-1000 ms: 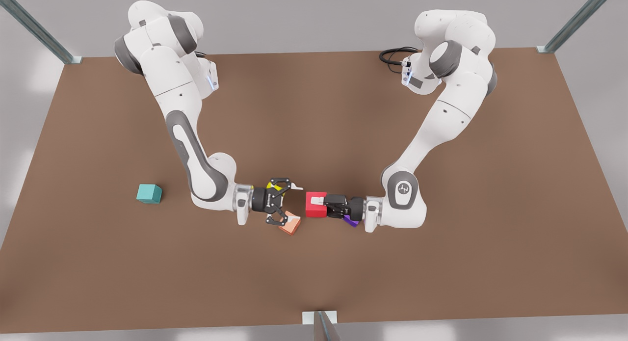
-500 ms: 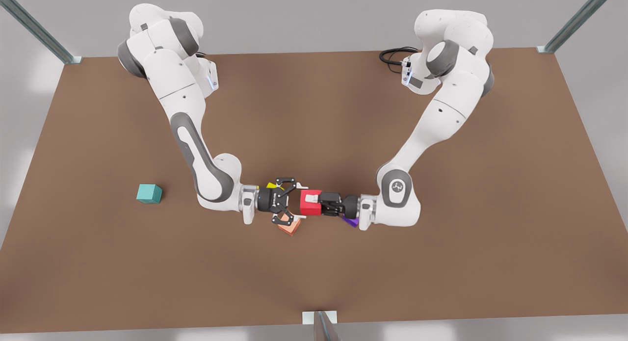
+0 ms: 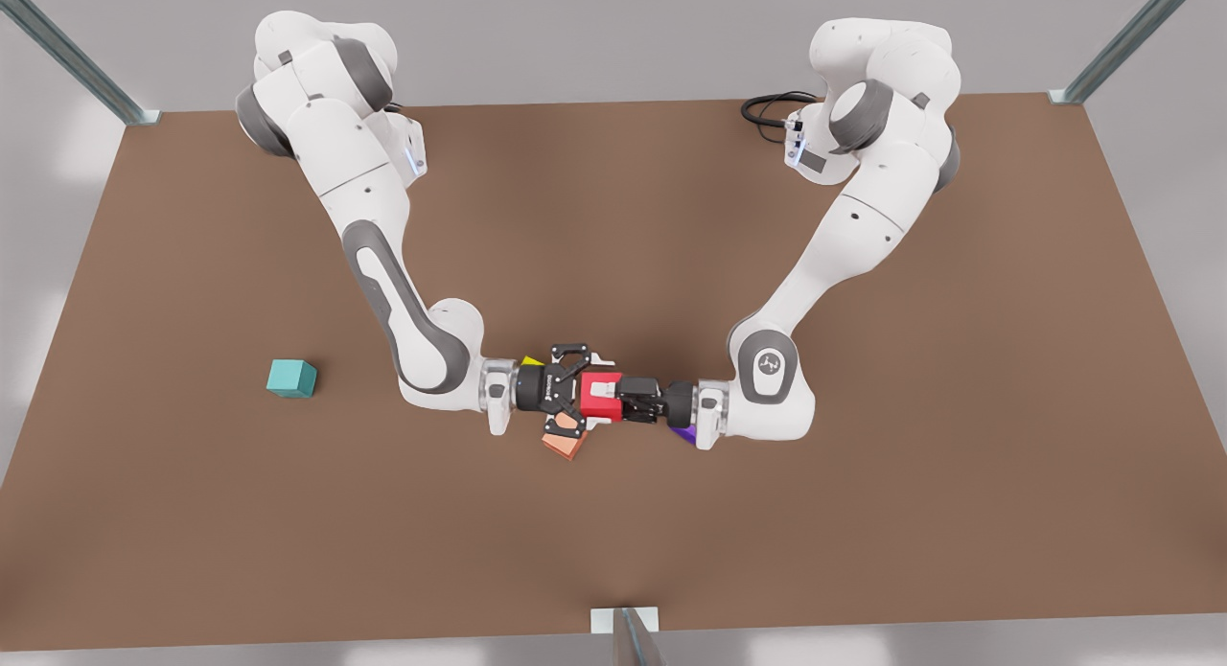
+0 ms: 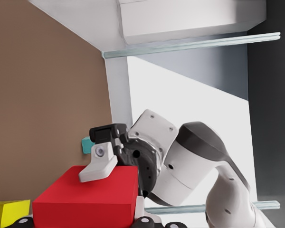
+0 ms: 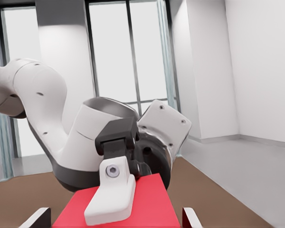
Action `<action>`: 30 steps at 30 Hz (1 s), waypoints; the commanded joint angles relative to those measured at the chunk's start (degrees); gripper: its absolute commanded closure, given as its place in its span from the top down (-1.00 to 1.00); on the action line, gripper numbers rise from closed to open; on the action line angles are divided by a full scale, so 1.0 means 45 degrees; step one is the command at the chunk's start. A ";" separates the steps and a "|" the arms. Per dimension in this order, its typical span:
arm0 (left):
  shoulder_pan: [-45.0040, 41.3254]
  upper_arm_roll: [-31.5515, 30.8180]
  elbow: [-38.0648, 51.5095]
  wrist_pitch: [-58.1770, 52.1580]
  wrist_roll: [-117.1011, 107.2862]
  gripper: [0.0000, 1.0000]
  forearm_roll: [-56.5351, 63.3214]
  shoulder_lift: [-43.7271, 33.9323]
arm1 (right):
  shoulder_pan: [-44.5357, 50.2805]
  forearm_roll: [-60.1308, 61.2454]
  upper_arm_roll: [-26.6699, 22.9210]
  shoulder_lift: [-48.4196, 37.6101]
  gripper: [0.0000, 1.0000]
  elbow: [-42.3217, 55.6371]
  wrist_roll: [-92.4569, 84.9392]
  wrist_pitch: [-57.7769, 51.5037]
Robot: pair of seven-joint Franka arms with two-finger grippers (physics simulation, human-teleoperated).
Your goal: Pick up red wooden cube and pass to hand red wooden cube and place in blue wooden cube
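My left gripper (image 3: 606, 392) clenches the red wooden cube (image 3: 601, 411) above the table (image 3: 863, 513). My right gripper (image 3: 572, 388) is spread, with its fingers straddling the cube's sides. Salmon (image 3: 566, 445), yellow (image 3: 530, 361) and purple (image 3: 684, 434) cubes crowd beneath us. The blue wooden cube (image 3: 291, 378) sits well apart. A second ago my right gripper was short of the cube.

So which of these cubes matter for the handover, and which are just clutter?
In the job: red wooden cube, held by the left gripper, with the right gripper open around it; blue wooden cube, standing apart.
Lying about: salmon-orange cube, yellow cube, purple cube.
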 commanded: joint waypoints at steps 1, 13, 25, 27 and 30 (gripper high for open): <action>-0.0012 -0.0001 0.0005 -0.0048 0.0410 0.07 -0.0180 -0.0027 | 0.0003 -0.0002 0.0004 0.0006 1.00 -0.0014 -0.0230 0.0045; 0.0164 -0.0001 0.0005 -0.0145 0.0430 1.00 -0.0063 -0.0086 | -0.0075 -0.0021 0.0004 0.0084 -0.09 -0.0014 -0.0249 0.0045; 0.2857 -0.0021 -0.0268 -0.2816 -0.0952 1.00 0.3305 -0.0786 | -0.1910 -0.2810 -0.0074 -0.0755 -0.07 -0.0540 0.0588 -0.0541; 0.3601 0.0115 0.2107 -0.7925 -0.2673 1.00 1.0686 -0.1063 | -0.2769 -0.6496 -0.0152 -0.1204 -0.07 -0.0581 0.2323 -0.0619; 0.3504 0.0018 0.3033 -1.2273 -0.5718 1.00 1.9502 -0.3013 | -0.3044 -1.4017 -0.1127 -0.2181 -0.05 -0.0776 0.7110 -0.0930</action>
